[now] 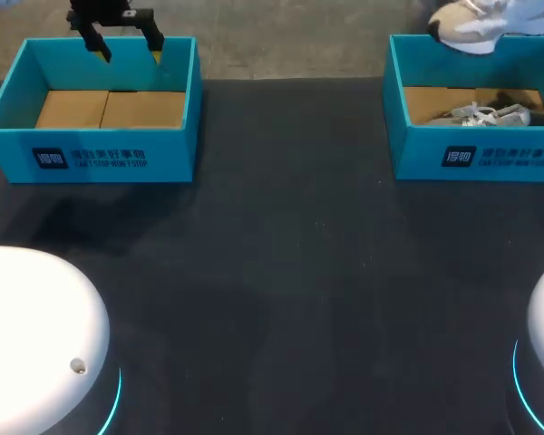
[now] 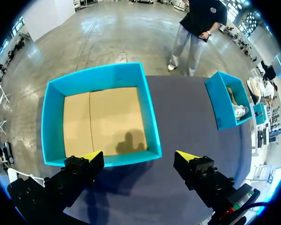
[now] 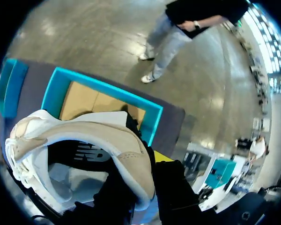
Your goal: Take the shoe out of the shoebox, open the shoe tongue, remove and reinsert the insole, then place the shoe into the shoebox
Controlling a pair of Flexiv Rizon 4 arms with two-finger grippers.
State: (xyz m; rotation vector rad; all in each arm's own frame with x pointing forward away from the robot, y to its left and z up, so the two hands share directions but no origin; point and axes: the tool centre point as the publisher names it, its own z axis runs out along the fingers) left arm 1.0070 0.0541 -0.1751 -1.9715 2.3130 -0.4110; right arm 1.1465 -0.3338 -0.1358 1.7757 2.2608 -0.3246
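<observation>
The dark surface (image 1: 290, 272) carries two teal boxes along its far edge. The left shoebox (image 1: 91, 154) sits at the far left corner, open-topped, with only its bare cardboard floor showing. The left gripper (image 1: 127, 45) hangs above that box's far wall. In the left wrist view, the left gripper (image 2: 139, 157) has its yellow-tipped fingers spread wide with nothing between them, and the left shoebox (image 2: 150, 112) lies just ahead of them. The right shoebox (image 1: 417, 154) stands at the far right corner, well apart from the left one, and a second shoe (image 1: 485, 115), grey and white with loose laces, lies on its floor. The left wrist view also shows the right shoebox (image 2: 218, 103) with the second shoe (image 2: 240, 111) inside. The shoe (image 1: 467, 27), beige and white, is held in the air above the far wall of the right shoebox, clear of the surface. In the right wrist view, the right gripper (image 3: 145, 173) is closed on the rear rim of the shoe (image 3: 84, 136), with one yellow tip showing beside the heel. The right shoebox (image 3: 112, 91) lies below and beyond it.
</observation>
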